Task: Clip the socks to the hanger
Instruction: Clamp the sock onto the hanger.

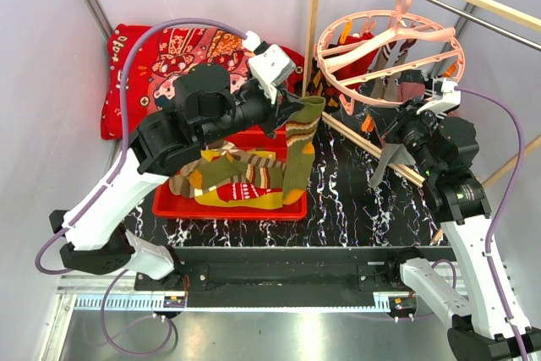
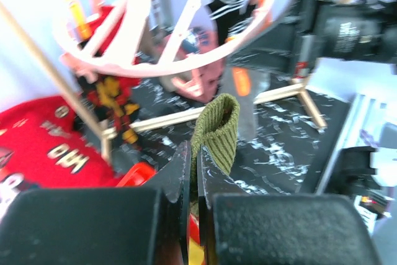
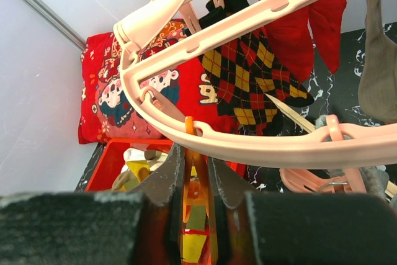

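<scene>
My left gripper (image 1: 297, 109) is shut on the ribbed cuff of an olive-brown striped sock (image 1: 297, 154). The sock hangs down over the red tray (image 1: 169, 202). In the left wrist view the cuff (image 2: 217, 130) sticks up between the closed jaws (image 2: 193, 161). The pale-pink ring hanger (image 1: 385, 44) hangs at the back right with argyle (image 3: 245, 72), red (image 3: 304, 23) and grey (image 3: 378, 66) socks clipped on. My right gripper (image 1: 409, 112) sits under the ring (image 3: 260, 144), and in the right wrist view the gripper (image 3: 197, 169) is shut on an orange clip (image 3: 191, 153).
More socks (image 1: 232, 177) lie in the red tray. A red cartoon-print cushion (image 1: 161, 57) lies behind it at the back left. Wooden rack poles (image 1: 314, 14) stand beside the hanger and cross the black marbled table (image 1: 355, 200).
</scene>
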Controlling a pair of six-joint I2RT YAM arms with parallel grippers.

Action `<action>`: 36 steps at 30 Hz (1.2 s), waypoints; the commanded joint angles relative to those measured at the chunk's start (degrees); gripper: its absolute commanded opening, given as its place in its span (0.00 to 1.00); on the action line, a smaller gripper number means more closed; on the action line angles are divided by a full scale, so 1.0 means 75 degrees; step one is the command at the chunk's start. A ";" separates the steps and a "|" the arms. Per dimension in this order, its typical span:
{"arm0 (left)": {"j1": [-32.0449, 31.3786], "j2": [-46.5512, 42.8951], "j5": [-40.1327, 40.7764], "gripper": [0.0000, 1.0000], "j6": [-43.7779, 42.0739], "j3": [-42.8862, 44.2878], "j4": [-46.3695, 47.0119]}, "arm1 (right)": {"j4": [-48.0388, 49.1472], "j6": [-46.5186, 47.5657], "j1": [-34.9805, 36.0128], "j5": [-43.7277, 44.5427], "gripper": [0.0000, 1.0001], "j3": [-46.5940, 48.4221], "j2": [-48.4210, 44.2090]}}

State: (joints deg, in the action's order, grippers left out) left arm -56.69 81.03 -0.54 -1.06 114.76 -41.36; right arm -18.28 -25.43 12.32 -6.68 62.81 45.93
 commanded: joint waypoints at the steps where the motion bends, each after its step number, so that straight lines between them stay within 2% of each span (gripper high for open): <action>1: -0.0118 0.0023 -0.0864 0.00 0.0118 -0.0393 0.1155 | 0.0329 0.0215 0.0022 -0.0012 0.06 0.0427 -0.0042; 13: -0.0141 0.0830 -0.2154 0.00 0.0856 -0.2445 0.3346 | 0.0364 0.0554 0.0022 -0.0082 0.05 0.0415 -0.0112; 21: -0.0129 0.1745 -0.2671 0.00 0.0353 -0.2001 0.3207 | 0.0375 0.0824 0.0022 -0.0281 0.05 0.0309 -0.0405; 36: 0.0164 0.2226 -0.3455 0.00 -0.0339 -0.1192 0.2972 | 0.0528 0.1328 0.0022 -0.1219 0.05 0.0368 -0.0359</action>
State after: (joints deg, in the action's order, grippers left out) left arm -56.40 96.90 -22.28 -1.74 101.82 -21.87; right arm -17.17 -17.63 12.32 -11.22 63.59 42.94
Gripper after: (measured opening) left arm 0.025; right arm 0.176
